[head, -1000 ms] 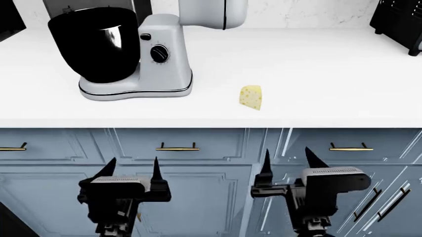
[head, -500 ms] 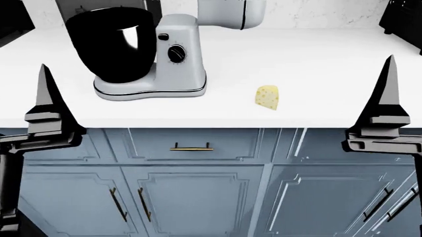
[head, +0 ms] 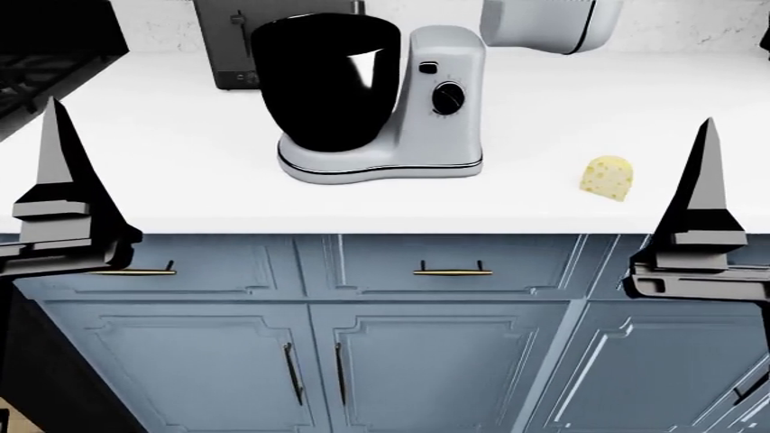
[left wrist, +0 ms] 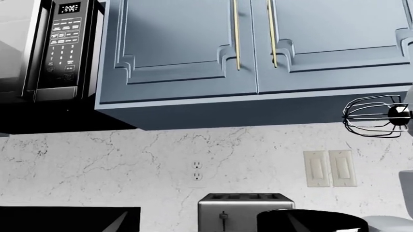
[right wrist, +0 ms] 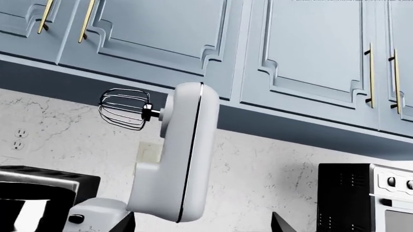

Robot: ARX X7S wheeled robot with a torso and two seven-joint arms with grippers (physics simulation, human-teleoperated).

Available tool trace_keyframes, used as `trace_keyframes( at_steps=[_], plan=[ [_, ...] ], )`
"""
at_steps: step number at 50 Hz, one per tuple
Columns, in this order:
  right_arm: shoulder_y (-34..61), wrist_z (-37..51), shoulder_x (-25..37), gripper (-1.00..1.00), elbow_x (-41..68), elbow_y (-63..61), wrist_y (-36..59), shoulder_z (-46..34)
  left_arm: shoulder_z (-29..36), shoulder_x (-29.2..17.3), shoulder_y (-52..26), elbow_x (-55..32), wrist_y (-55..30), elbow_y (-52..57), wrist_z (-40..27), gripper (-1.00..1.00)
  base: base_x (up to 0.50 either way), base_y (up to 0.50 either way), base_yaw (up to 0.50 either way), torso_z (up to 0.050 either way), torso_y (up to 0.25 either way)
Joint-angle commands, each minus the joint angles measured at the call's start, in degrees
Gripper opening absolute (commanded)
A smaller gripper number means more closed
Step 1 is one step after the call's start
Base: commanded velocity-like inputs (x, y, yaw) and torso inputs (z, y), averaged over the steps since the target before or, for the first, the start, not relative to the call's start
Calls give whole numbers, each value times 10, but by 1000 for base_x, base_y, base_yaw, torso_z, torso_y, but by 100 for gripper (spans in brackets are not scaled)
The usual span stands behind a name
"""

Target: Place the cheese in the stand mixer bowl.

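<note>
Head view: cheese (head: 607, 178) on counter (head: 180, 171) at 3 o'clock of stand mixer bowl (head: 326, 81). Fingers are spread open on left gripper (head: 60, 212) and right gripper (head: 704, 236). Approach w/ right arm from above, grip wedge flats.

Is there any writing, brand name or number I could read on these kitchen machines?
Microwave display: lit characters, too blurred to read.
Microwave keypad: rows of button labels, digits 0-9 readable.
Stand mixer dial: no legible marking.
Toaster: no brand or text visible.
</note>
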Motion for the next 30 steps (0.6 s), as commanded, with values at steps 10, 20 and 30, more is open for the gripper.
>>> trace_keyframes(
  at_steps=[10, 20, 30],
  plan=[
    [25, 12, 9, 100, -6, -9, 11, -16, 4, -11, 11, 11, 27, -4, -6, 100, 0, 284, 0, 0, 0],
    [7, 49, 66, 100, -35, -10, -70, -39, 2, -18, 21, 11, 39, -5, -11, 100, 116, 0, 0, 0, 0],
    [9, 60, 82, 100, -40, -8, -90, -57, 7, -26, 16, 7, 43, -7, -17, 100, 500, 0, 0, 0, 0]
  ],
)
